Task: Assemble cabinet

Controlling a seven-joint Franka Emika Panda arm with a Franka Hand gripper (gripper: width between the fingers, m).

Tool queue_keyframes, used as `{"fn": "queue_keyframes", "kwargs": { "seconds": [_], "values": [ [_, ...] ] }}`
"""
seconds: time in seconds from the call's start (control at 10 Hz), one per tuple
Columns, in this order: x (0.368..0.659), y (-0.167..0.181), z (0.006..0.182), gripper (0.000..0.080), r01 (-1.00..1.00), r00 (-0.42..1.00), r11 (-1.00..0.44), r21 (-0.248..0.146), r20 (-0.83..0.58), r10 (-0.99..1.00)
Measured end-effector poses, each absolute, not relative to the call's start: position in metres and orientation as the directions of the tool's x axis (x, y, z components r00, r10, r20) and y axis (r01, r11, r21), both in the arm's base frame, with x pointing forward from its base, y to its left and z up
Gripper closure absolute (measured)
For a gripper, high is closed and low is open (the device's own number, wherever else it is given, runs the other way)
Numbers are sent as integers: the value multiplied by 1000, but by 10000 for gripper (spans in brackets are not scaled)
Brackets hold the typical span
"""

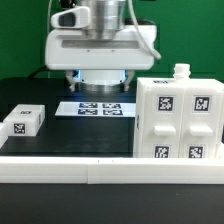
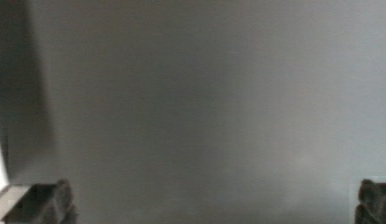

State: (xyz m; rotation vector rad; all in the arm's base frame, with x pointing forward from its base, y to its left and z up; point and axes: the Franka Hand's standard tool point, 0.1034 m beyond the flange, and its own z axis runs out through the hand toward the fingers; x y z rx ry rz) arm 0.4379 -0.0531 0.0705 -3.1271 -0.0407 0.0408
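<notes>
Behind the white front rail (image 1: 60, 168), the cabinet body (image 1: 178, 118) stands on the bench, at the exterior view's right of the marker board (image 1: 98, 107). It looks rigid, probably light plastic, so grip its flat sides. The pincer (image 2: 208, 203) hangs wide above bare dark table.

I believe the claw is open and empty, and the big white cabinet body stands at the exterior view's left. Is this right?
Not quite: the exterior view shows the cabinet body at its right, not its left. The claw is open and empty, as you say.
</notes>
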Motion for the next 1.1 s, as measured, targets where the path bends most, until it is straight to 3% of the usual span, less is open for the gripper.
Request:
{"fn": "queue_keyframes", "kwargs": {
  "seconds": [0.5, 0.8, 1.1],
  "values": [
    [435, -81, 70, 2, 28, 999, -1000, -8, -28, 28],
    [426, -132, 53, 2, 126, 991, -992, -2, -50, 126],
    [424, -162, 47, 2, 149, 987, -989, 2, -56, 148]
  ]
}}
